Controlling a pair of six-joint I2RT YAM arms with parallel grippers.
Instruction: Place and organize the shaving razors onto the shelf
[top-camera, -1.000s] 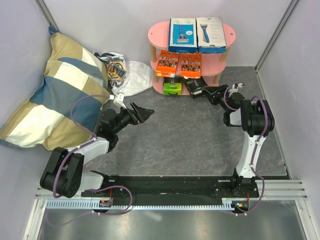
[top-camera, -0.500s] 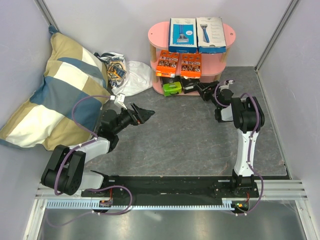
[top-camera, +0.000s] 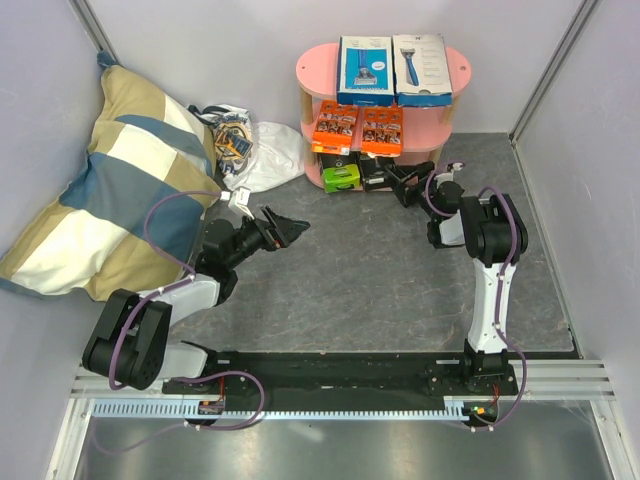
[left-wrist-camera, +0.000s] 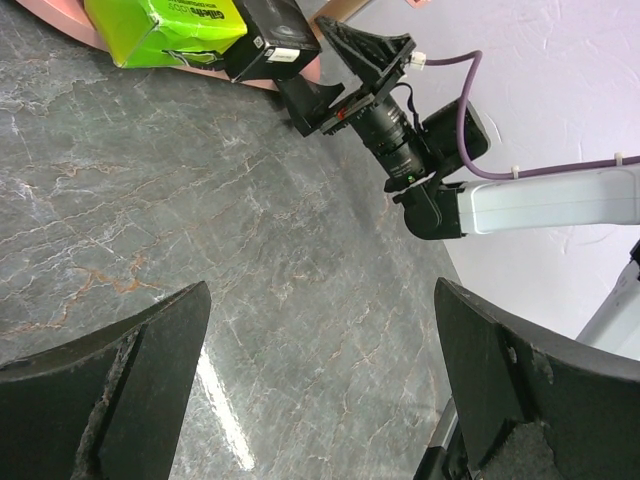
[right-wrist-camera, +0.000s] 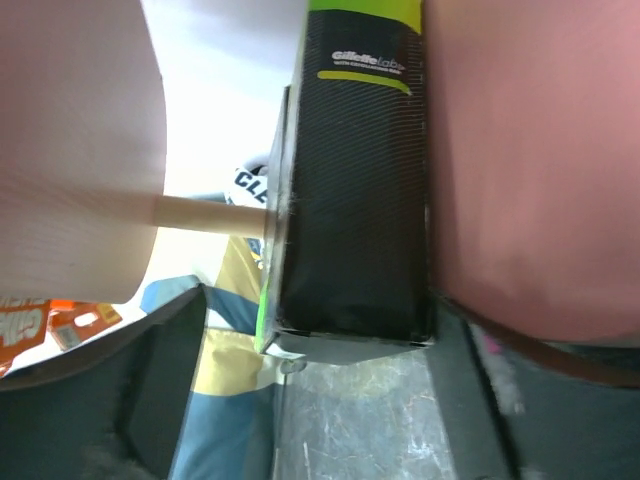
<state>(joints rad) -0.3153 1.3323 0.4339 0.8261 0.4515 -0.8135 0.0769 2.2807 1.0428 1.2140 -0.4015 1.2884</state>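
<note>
The pink shelf (top-camera: 310, 70) stands at the back. Its top tier holds the blue box (top-camera: 365, 68) and the white box (top-camera: 421, 68). The middle tier holds two orange cards (top-camera: 336, 123) (top-camera: 382, 128). The bottom tier holds the lime-green-and-black box (top-camera: 343, 178) and the black box (top-camera: 377, 172). My right gripper (top-camera: 403, 185) is open just in front of the black box (right-wrist-camera: 350, 180), with a gap on its left side. My left gripper (top-camera: 288, 228) is open and empty over the floor. The left wrist view shows the lime-green-and-black box (left-wrist-camera: 165, 30), the black box (left-wrist-camera: 272, 35) and my right gripper (left-wrist-camera: 310, 65).
A large checked pillow (top-camera: 110, 170) leans against the left wall. A white plastic bag (top-camera: 255, 148) of small items lies between the pillow and the shelf. A wooden shelf post (right-wrist-camera: 210, 213) stands left of the black box. Grey marbled floor (left-wrist-camera: 200, 220) lies between the arms.
My right arm has pushed the black box left into the bottom tier, beside the lime-green-and-black box. The left arm has stayed still.
</note>
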